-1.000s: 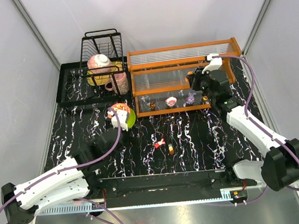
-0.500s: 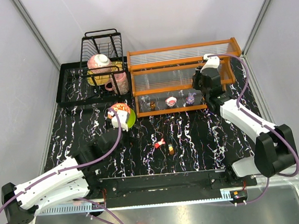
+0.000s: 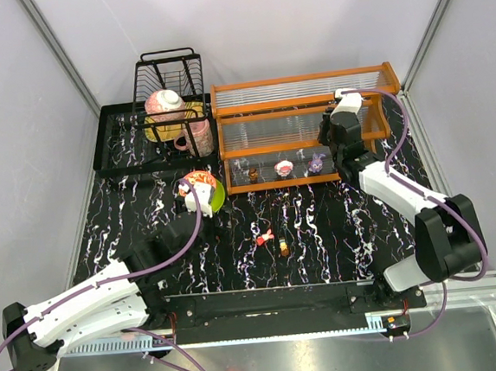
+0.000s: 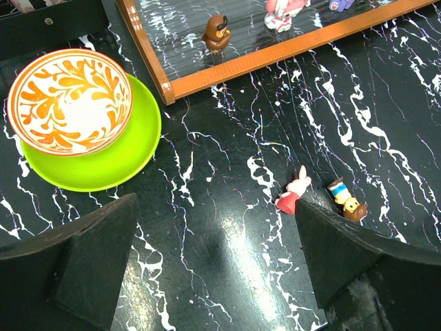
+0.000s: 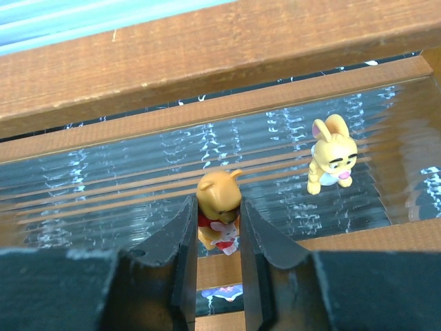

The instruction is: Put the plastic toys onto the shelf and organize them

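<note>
The orange-framed shelf (image 3: 304,128) stands at the back right. My right gripper (image 3: 334,136) is over its middle tier, shut on a yellow bear toy (image 5: 219,201) held just above the ribbed panel (image 5: 103,186). A yellow rabbit-like toy (image 5: 332,153) stands on that tier to the right. A brown toy (image 3: 253,175), a pink-white toy (image 3: 284,167) and a purple toy (image 3: 315,161) stand on the bottom tier. A red-pink toy (image 4: 292,193) and an orange toy (image 4: 346,200) lie on the table. My left gripper (image 4: 217,255) is open and empty above the table, left of them.
A red patterned bowl (image 4: 69,100) on a green plate (image 4: 134,155) sits left of the shelf's front corner. A black wire dish rack (image 3: 170,92) with a pink cup stands on a black tray at the back left. Grey walls close in both sides.
My right gripper has moved a little left and in over the shelf's middle tier with the bear toy held. The left arm has not moved.
</note>
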You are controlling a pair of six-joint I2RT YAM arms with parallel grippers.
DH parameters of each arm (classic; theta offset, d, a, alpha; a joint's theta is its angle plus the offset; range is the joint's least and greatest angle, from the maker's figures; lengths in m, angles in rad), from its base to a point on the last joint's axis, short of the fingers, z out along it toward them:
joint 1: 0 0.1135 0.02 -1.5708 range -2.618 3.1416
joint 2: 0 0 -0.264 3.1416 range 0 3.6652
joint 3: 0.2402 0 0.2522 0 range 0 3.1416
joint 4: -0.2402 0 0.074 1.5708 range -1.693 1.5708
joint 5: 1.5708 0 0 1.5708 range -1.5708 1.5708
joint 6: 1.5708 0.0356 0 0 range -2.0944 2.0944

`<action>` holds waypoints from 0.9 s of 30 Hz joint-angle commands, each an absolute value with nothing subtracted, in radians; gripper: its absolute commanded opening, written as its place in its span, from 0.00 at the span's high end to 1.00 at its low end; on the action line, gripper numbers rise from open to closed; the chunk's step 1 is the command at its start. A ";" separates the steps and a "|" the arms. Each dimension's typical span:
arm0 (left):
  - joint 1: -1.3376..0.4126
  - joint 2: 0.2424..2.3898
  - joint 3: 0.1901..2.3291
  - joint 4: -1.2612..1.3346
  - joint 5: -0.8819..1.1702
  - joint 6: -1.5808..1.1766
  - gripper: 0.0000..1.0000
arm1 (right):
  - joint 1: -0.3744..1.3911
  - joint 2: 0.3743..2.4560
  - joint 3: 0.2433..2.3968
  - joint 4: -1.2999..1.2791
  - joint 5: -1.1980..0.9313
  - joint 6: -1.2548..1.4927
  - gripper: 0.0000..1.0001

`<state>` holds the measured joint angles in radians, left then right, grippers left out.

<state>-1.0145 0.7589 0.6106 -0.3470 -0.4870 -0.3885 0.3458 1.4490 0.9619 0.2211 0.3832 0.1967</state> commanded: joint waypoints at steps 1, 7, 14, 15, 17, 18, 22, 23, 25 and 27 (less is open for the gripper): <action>-1.011 0.753 0.612 -0.316 -0.522 -0.374 0.01 | 0.344 1.465 0.976 0.314 0.422 0.186 0.97; -1.009 0.753 0.612 -0.318 -0.525 -0.374 0.01 | 0.344 1.483 0.977 0.325 0.423 0.193 0.97; -1.009 0.753 0.612 -0.319 -0.520 -0.376 0.01 | 0.342 1.496 0.971 0.327 0.426 0.202 0.97; -1.009 0.752 0.612 -0.318 -0.520 -0.376 0.01 | 0.344 1.499 0.971 0.327 0.428 0.201 0.97; -1.009 0.753 0.614 -0.318 -0.520 -0.374 0.01 | 0.344 1.503 0.968 0.327 0.429 0.204 0.97; -1.009 0.755 0.614 -0.316 -0.522 -0.374 0.01 | 0.342 1.505 0.966 0.327 0.431 0.203 0.96; -1.009 0.755 0.615 -0.318 -0.522 -0.373 0.01 | 0.344 1.513 0.962 0.330 0.433 0.204 0.93; -1.009 0.753 0.615 -0.318 -0.523 -0.373 0.01 | 0.344 1.516 0.960 0.330 0.433 0.204 0.92; -1.009 0.755 0.615 -0.318 -0.522 -0.373 0.01 | 0.344 1.520 0.960 0.330 0.431 0.209 0.85; -1.009 0.756 0.615 -0.318 -0.523 -0.371 0.01 | 0.344 1.523 0.959 0.330 0.431 0.212 0.81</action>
